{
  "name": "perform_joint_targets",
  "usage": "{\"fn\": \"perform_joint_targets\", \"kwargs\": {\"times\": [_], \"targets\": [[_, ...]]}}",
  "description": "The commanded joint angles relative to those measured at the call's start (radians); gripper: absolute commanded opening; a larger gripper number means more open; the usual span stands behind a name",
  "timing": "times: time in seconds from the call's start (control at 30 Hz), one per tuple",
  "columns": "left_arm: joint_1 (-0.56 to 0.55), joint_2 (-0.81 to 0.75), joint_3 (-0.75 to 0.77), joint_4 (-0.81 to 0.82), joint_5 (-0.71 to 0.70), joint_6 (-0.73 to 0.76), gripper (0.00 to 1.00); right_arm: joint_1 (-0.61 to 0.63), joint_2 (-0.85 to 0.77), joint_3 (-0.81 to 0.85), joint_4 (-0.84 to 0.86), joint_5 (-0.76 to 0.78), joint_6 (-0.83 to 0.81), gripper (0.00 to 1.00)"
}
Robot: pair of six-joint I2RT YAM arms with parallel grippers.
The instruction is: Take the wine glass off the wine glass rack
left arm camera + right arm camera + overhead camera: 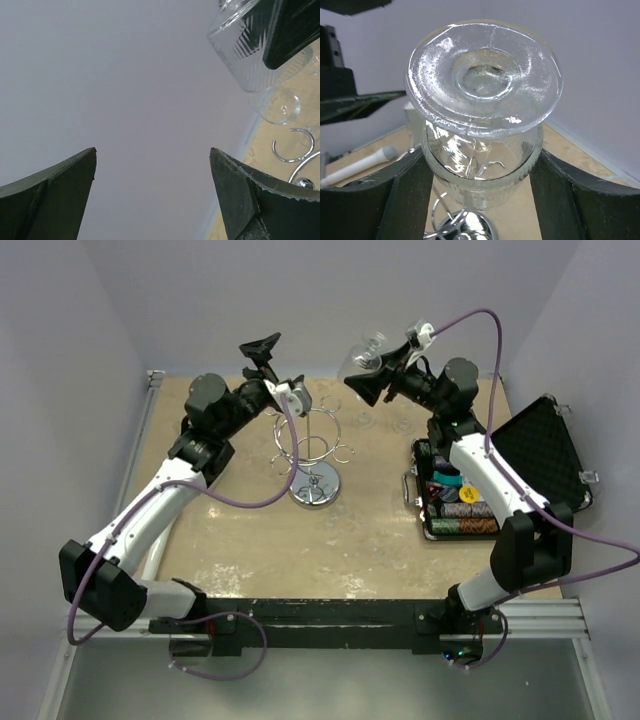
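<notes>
The chrome wine glass rack (316, 452) stands mid-table on its disc base, with curled hooks round the pole. My right gripper (368, 380) is shut on the clear ribbed wine glass (366, 352) and holds it in the air behind and right of the rack, apart from the hooks. In the right wrist view the fingers (407, 195) clamp the bowl (480, 175), the foot (482, 75) faces the camera, and the rack base (472, 231) lies below. My left gripper (262, 348) is open and empty, raised behind and left of the rack (152, 150).
An open black case (545, 445) with poker chips stands at the right, beside the right arm. In the left wrist view the held glass (245, 57), a rack hook (295, 147) and another clear rounded glass shape (280, 105) show. Walls close the back and sides.
</notes>
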Motion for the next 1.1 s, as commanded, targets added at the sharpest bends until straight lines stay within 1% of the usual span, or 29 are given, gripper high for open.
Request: {"fn": "perform_joint_targets", "kwargs": {"times": [0.0,0.07,0.17,0.23,0.37,0.5,0.63,0.77,0.97,1.07], "targets": [[-0.048,-0.022,-0.096,0.238,-0.045,0.154,1.00,-0.001,0.024,0.096,0.231,-0.199,0.266,0.02],[-0.076,-0.013,-0.136,0.326,-0.060,0.206,1.00,-0.001,0.024,0.079,0.299,-0.222,0.322,0.02],[-0.107,-0.007,-0.178,0.401,-0.053,0.260,1.00,-0.001,0.023,0.076,0.328,-0.232,0.348,0.01],[-0.115,-0.008,-0.207,0.446,-0.039,0.294,1.00,-0.001,0.036,0.079,0.359,-0.238,0.398,0.01],[-0.131,0.007,-0.255,0.544,-0.016,0.358,1.00,-0.001,0.056,0.063,0.465,-0.245,0.483,0.01],[-0.150,0.024,-0.275,0.596,0.007,0.398,1.00,-0.001,0.066,0.060,0.468,-0.229,0.495,0.04],[-0.168,0.064,-0.271,0.645,0.006,0.417,1.00,-0.001,0.086,0.062,0.505,-0.247,0.525,0.05],[-0.197,0.110,-0.275,0.778,-0.028,0.441,1.00,-0.001,0.099,0.066,0.500,-0.256,0.532,0.05],[-0.211,0.180,-0.258,0.871,-0.043,0.464,1.00,0.005,0.106,0.066,0.514,-0.271,0.543,0.06],[-0.214,0.222,-0.253,0.964,-0.045,0.475,0.99,0.005,0.109,0.062,0.514,-0.268,0.549,0.08]]}}
